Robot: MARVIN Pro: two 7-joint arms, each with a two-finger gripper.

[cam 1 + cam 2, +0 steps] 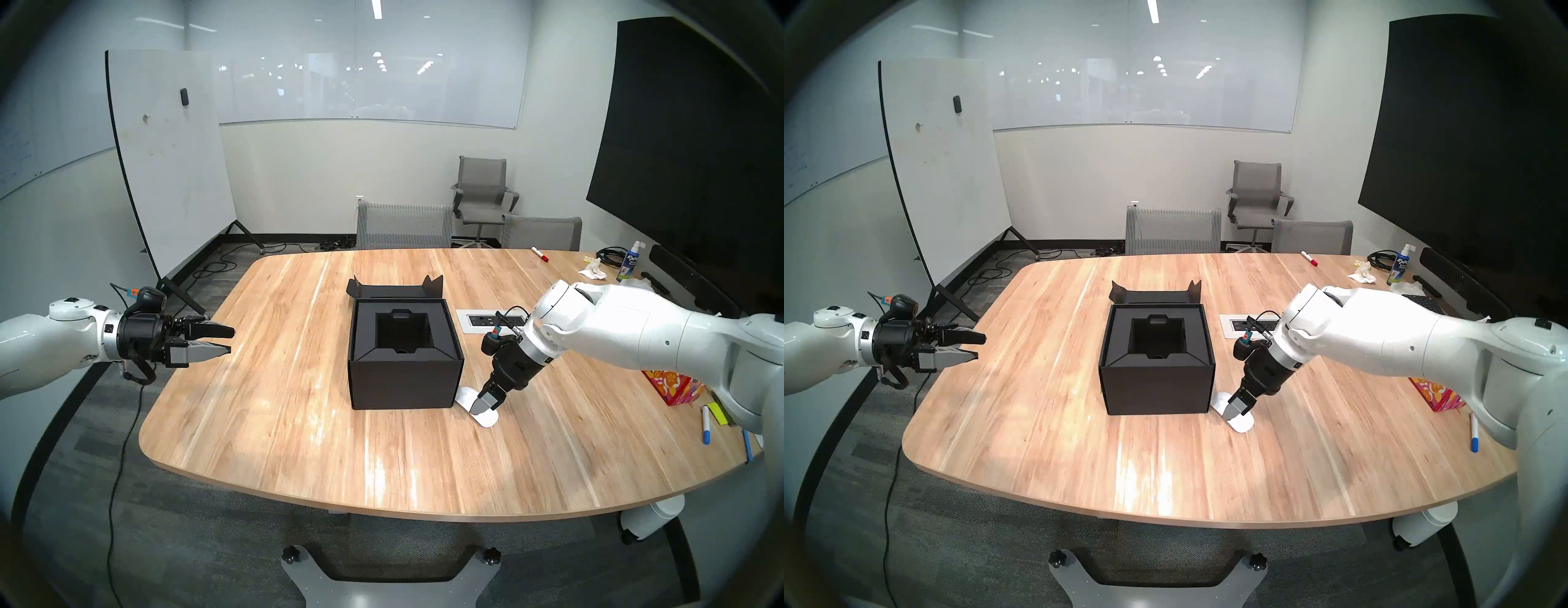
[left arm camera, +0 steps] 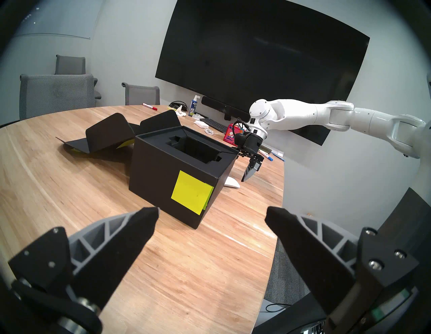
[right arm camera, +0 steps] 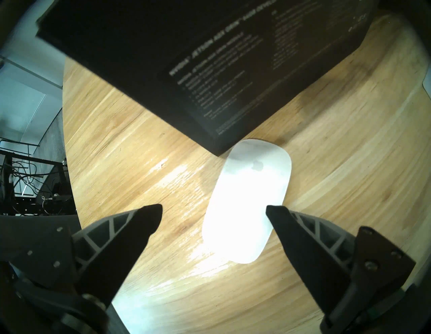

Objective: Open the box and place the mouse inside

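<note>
Mouse (image 3: 247, 200), frame centre, beside open box (image 1: 405, 352): right gripper (image 3: 213, 215) spread above it; centre, lower, pinch its long sides; left gripper (image 2: 212, 218) spread, idle.

Right hand (image 1: 483, 405) angled down, fingers spread; left hand (image 1: 229, 341) level, outstretched, fingers parted.

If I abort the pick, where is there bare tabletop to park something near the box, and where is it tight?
Bare wood lies between the box and the left gripper, and along the table's near edge. It is tight right of the box: the mouse lies at its corner under the open right gripper.
</note>
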